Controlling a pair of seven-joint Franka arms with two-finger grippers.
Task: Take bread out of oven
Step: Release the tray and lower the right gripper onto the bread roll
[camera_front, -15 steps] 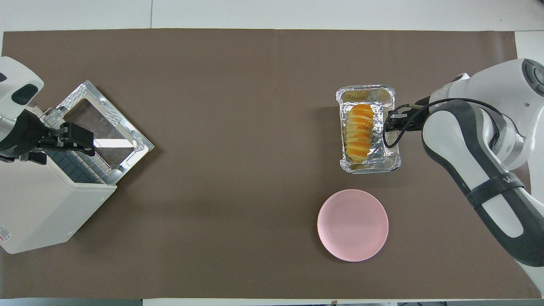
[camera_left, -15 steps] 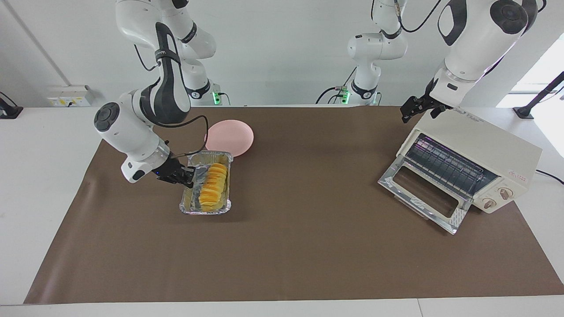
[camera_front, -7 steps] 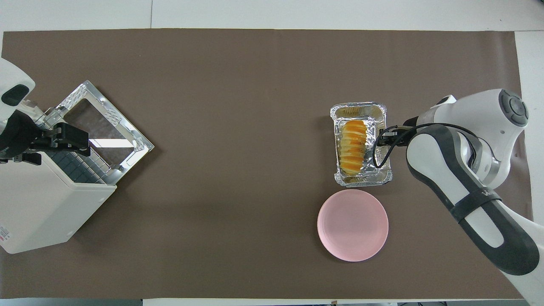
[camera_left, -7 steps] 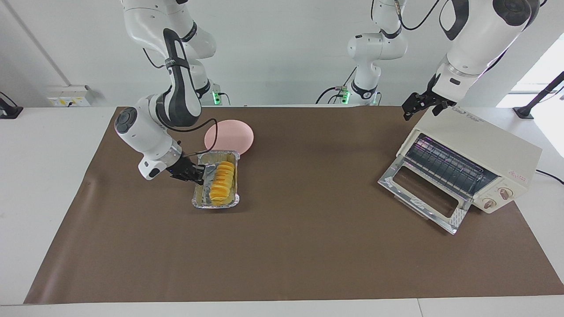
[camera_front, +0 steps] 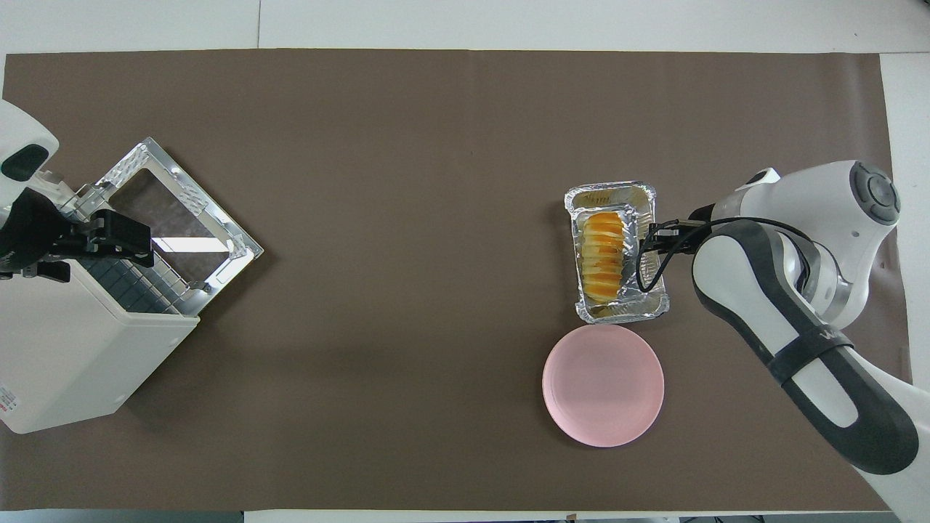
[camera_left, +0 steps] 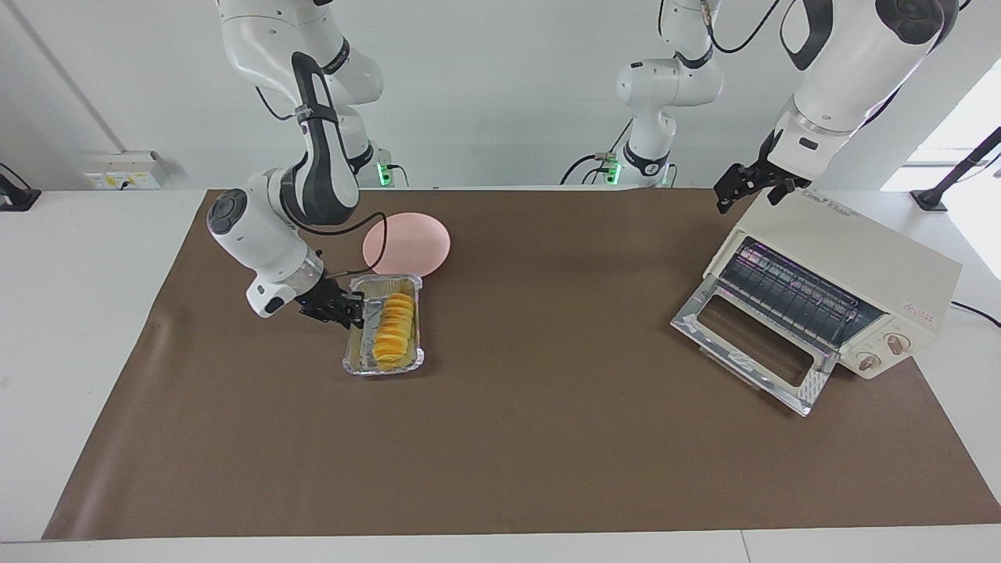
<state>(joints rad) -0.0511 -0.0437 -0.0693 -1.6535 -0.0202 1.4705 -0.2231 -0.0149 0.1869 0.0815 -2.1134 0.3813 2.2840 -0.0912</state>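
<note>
Bread point(camera_left: 393, 327): you are finding it out of the oven, lying lengthwise in the foil tray point(camera_left: 356, 360), which is sitting on the brown mat point(camera_left: 547, 438) toward the right arm's end of the table.
Right gripper point(camera_left: 344, 310): you are seeing it letting go of the long rim of the tray on the side facing that arm's end; the fingers are opening at the foil wall, and the loaf itself is not being touched.
Tray and pink plate point(camera_left: 407, 242): the tray's short end is sitting just beside the plate, farther from the robots than it; judging by this, the tray is being lined up so the loaf can go onto the plate.
Oven point(camera_left: 852, 270): it is standing at the left arm's end with its glass door point(camera_left: 751, 344) dropped open and the wire rack bare.
Left gripper point(camera_left: 743, 186): it is waiting over the oven's top edge nearer to the robots; its fingers are wide open.
</note>
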